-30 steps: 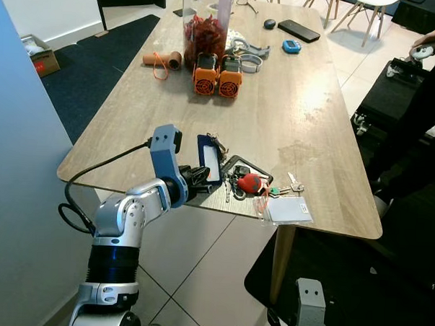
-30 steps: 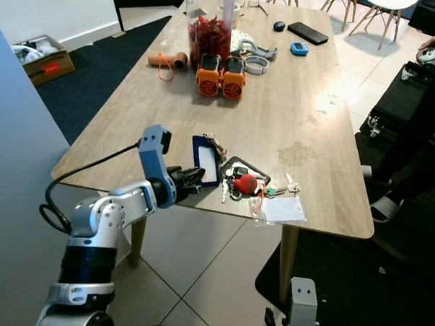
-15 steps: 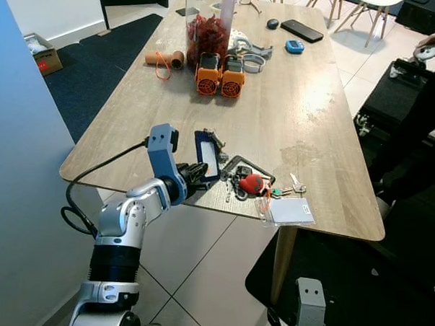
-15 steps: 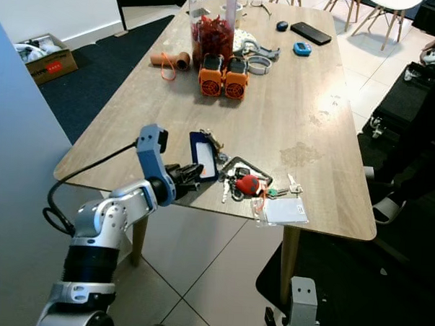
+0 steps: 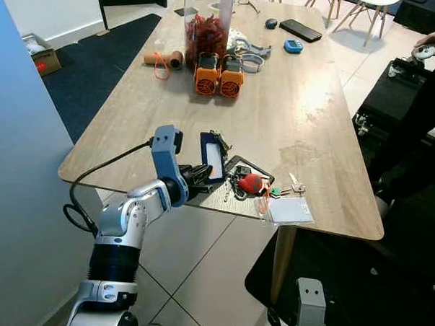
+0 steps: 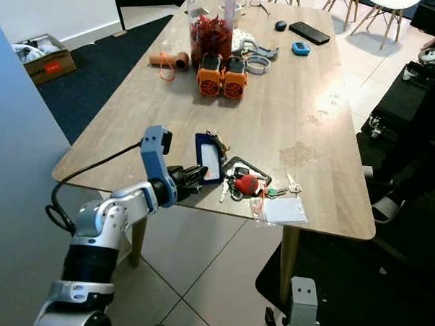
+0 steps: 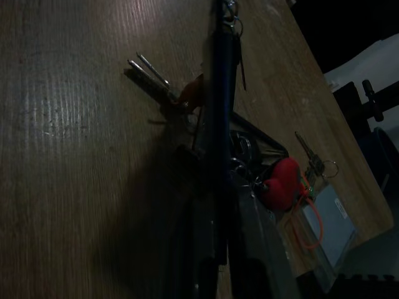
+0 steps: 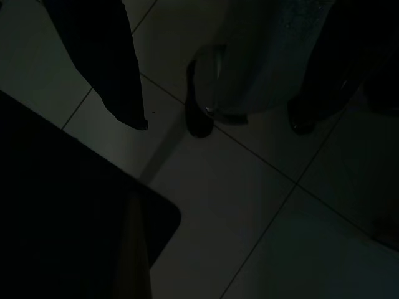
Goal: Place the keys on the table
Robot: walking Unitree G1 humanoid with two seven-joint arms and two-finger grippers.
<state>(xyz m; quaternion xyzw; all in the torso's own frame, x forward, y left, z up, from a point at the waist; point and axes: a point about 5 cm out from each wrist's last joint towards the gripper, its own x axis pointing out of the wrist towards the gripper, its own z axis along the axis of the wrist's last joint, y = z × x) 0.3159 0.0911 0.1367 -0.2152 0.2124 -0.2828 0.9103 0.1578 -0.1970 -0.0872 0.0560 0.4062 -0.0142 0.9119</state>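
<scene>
Left gripper (image 5: pixel 197 178) pinches the keys' blue tag (image 5: pixel 212 157), lengthwise away from the robot, on the table (image 5: pixel 299 109).

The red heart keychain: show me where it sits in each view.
Left eye view: red heart keychain at the table's near edge, right of the blue tag.
Right eye view: same spot.
Left wrist view: beyond the left end effector, beside the tag.
Right wrist view: not in it.
Shared landmark: the blue tag.
</scene>
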